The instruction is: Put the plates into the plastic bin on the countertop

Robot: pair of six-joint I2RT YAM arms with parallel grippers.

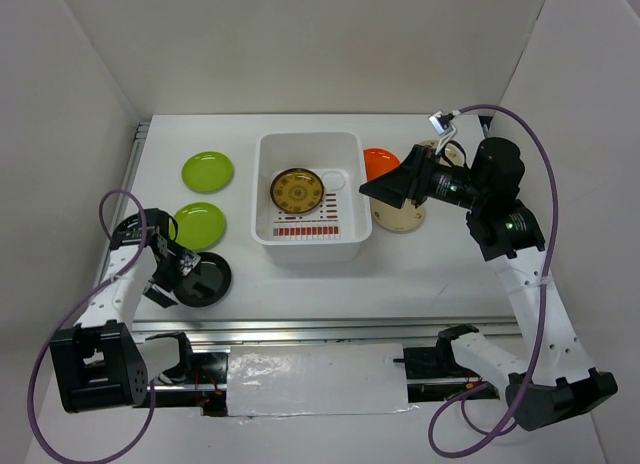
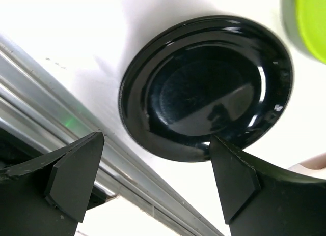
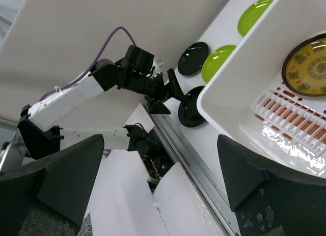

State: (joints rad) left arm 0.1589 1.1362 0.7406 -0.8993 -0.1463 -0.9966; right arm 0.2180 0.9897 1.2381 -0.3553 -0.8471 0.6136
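Patterned plate (image 1: 296, 191) lies in the bin (image 1: 310, 247), centre frame. Left fingers (image 2: 76, 175) gape over a black plate (image 1: 214, 280), lower left; right fingers (image 3: 244, 170) hang spread, empty.

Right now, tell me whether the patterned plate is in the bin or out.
In. The patterned plate lies flat on the base of the white plastic bin, inside its walls.

We found one plate (image 1: 296, 191) in the bin (image 1: 300, 250); other plates (image 1: 207, 170) lay on the countertop (image 1: 440, 274) either side.
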